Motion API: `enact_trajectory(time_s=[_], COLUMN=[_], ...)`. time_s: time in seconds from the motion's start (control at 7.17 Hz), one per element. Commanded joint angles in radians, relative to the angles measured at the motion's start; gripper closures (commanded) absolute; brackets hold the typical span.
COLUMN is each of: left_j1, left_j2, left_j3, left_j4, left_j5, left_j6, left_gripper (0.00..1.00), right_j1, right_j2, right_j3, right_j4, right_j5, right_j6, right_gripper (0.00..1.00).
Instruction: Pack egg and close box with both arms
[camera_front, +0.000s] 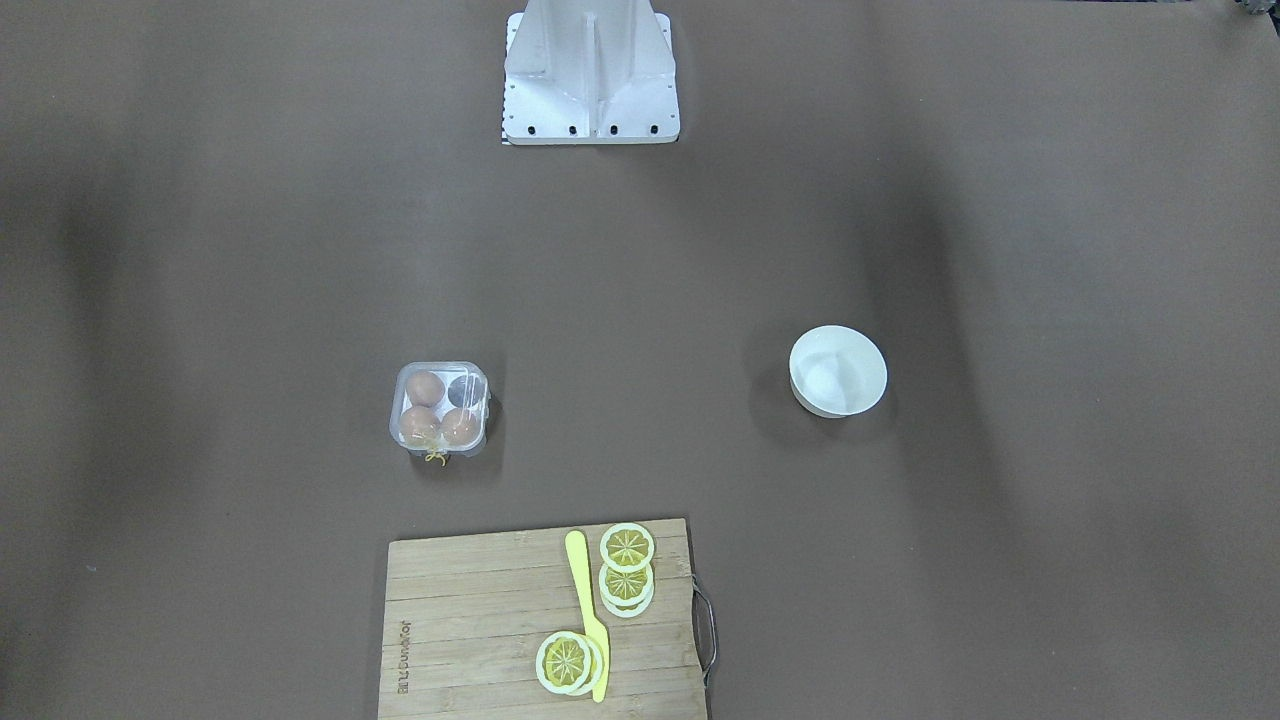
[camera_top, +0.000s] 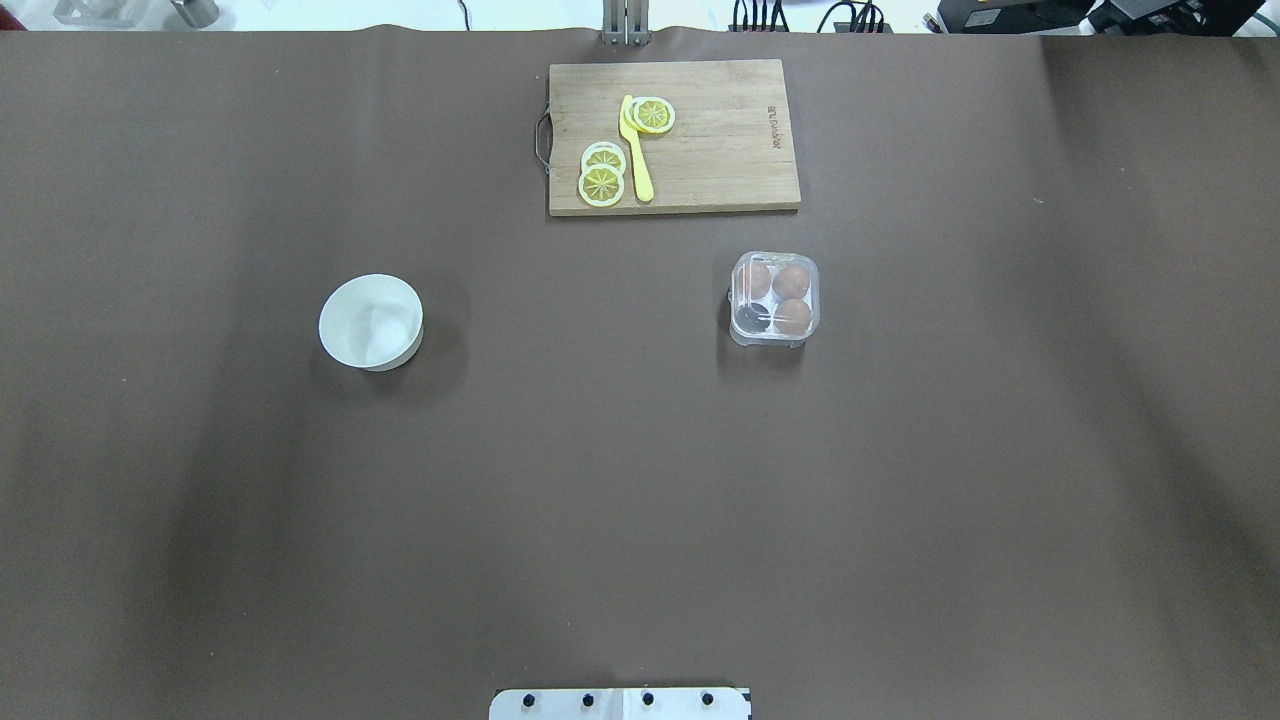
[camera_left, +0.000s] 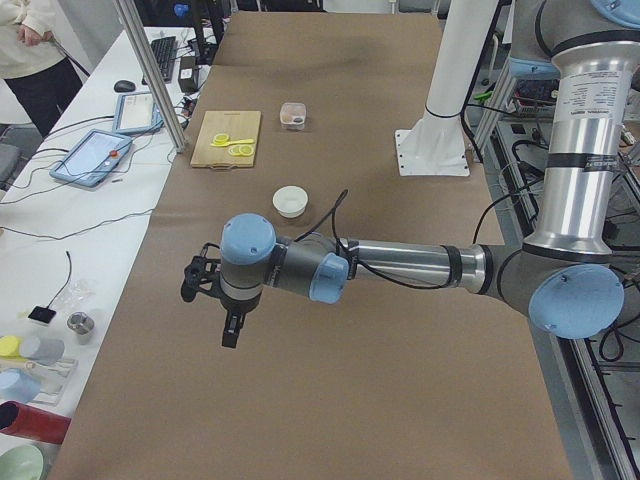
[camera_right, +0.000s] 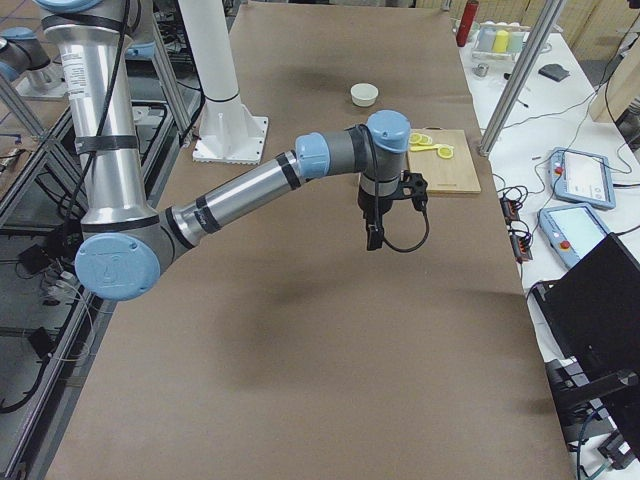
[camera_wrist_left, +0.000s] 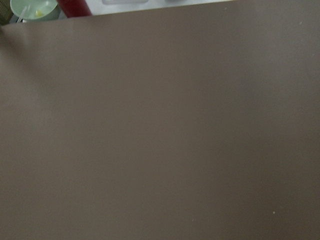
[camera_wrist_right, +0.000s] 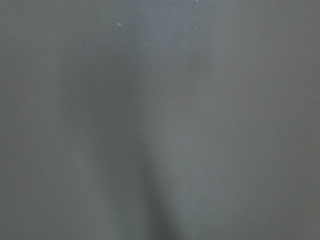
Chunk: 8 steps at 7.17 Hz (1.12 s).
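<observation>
Out on either side of the robot's white stand (camera_top: 620, 703), both arms hung over bare brown counter (camera_top: 600, 500), well apart from everything laid out on it. From the left end of the counter I saw the left arm (camera_left: 400, 262) stretched out level with the left gripper (camera_left: 229, 338) pointing down; from the right end, the right arm (camera_right: 240, 195) reached out the same way with the right gripper (camera_right: 372, 240) also pointing down. Neither gripper showed in the overhead or front cameras, so I could not tell whether either was released or clenched, and nothing showed in their grasp. Both wrist cameras gave me little but brown counter. Between the arms, on the robot's left, stood a white bowl (camera_top: 332, 335). At about the same depth on the robot's right sat the box (camera_top: 774, 258), holding three eggs (camera_top: 791, 282) in its four cells; the one dark, unfilled cell (camera_top: 750, 319) was the near one on the robot's left side. I could not tell whether the clear lid was fully down. A yellow thread (camera_front: 435, 457) trailed from the box's far edge. Farthest from the robot lay a wooden cutting board (camera_top: 720, 150) with lemon slices (camera_top: 601, 185) and a yellow knife (camera_top: 636, 150) on it.
</observation>
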Motion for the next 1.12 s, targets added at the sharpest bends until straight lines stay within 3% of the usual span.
enact_trajectory(time_s=[0.0, 0.56, 0.98], left_j1=[0.002, 0.002, 0.002], left_j2=[0.028, 0.026, 0.026], left_j3=[0.005, -0.012, -0.029], left_j4=[-0.002, 0.001, 0.003], left_j5=[0.0, 0.002, 0.002], left_j6=[-0.035, -0.04, -0.04], left_gripper=[0.02, 0.02, 0.02], right_j1=[0.024, 0.117, 0.15], right_j2=[-0.047, -0.038, -0.035], right_j3=[-0.023, -0.278, -0.291], right_j4=[0.001, 0.153, 0.159], right_j5=[-0.008, 0.026, 0.06], right_j6=[-0.038, -0.141, -0.152], right_gripper=[0.0, 0.0, 0.0])
